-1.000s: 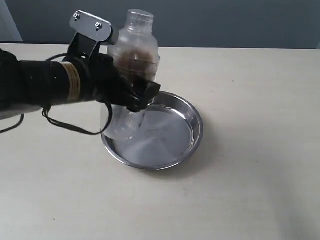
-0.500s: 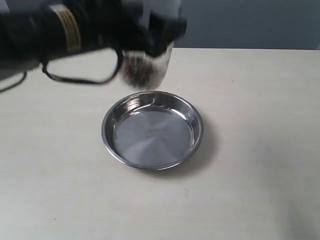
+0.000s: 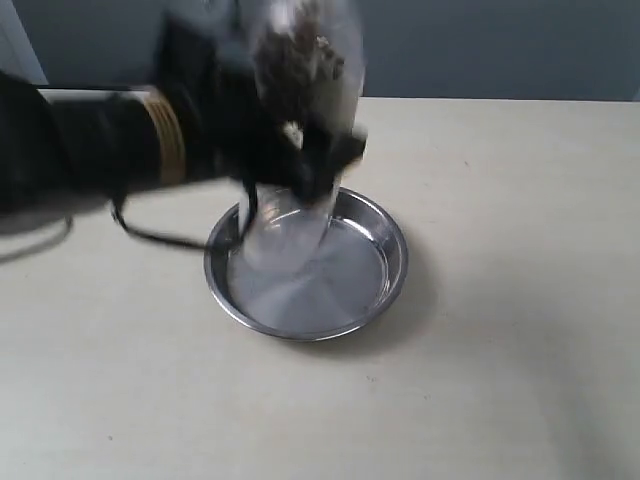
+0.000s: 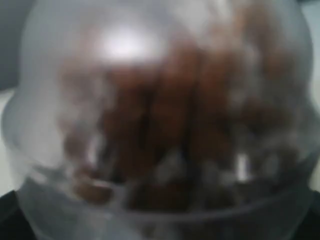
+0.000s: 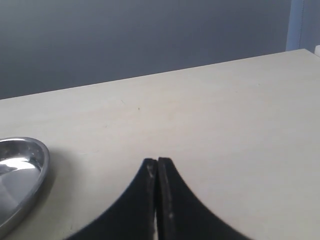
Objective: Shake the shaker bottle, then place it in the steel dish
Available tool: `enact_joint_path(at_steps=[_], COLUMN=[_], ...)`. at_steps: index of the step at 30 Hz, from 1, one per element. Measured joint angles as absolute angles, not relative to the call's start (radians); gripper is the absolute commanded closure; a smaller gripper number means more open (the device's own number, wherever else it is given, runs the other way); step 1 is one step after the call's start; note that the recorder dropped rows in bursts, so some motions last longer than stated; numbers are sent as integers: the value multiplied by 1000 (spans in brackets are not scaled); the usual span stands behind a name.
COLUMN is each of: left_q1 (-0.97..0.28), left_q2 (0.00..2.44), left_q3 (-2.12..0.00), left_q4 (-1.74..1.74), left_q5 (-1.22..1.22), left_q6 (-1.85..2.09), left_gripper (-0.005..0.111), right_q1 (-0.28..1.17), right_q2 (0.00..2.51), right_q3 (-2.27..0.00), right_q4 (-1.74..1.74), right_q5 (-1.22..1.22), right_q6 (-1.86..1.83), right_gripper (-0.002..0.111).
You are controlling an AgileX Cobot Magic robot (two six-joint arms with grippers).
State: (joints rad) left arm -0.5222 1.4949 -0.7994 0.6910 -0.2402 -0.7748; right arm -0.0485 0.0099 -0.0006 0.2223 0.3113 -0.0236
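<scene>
Here, left pincer (image 3: 298, 165) clenched around shaker bottle (image 3: 305, 70) over steel dish (image 3: 396, 262); right pincer (image 5: 155, 167) closed.

A pale beige table (image 3: 520, 380) filled the scene from the near edge to the far side. Its top was matte and smooth, with a tiny dark speck (image 3: 465, 163) toward the near left. Behind its far edge rose a plain grey-blue wall (image 3: 480, 45), flat and unmarked. At the far left a lighter, whitish strip (image 3: 18, 45) stood against that wall. In the right wrist view a paler blue vertical band (image 5: 297, 25) broke the wall. The light was soft and even, leaving only faint, blurred shadows on the tabletop.
</scene>
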Motion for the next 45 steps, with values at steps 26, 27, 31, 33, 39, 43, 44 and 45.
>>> enact_joint_path(at_steps=[26, 27, 31, 33, 39, 43, 44, 45], left_q1=[-601, -601, -594, -594, -591, -591, -591, -591], left_q2=[1402, 1381, 1424, 1464, 1341, 1499, 1534, 1544], left_q3=[-875, -889, -843, -827, -935, -743, -699, -675], left_q4=[636, 623, 572, 584, 574, 504, 496, 495], left_q5=[-169, -194, -172, -81, -215, -270, -285, -313], left_q6=[-656, -641, -607, -599, -570, -617, -627, -630], left_gripper=[106, 106, 106, 106, 106, 106, 106, 106], right_q1=[-48, -48, -48, -48, -48, -48, -48, -48], right_q2=[10, 10, 10, 10, 10, 10, 10, 10], right_q3=[-1, -1, -1, -1, -1, -1, -1, -1], right_q4=[222, 222, 222, 222, 222, 224, 224, 224], right_q5=[311, 311, 313, 311, 311, 311, 311, 311], right_q6=[-24, -24, -24, -24, -24, -24, -24, -24], right_gripper=[109, 109, 109, 109, 109, 109, 109, 109])
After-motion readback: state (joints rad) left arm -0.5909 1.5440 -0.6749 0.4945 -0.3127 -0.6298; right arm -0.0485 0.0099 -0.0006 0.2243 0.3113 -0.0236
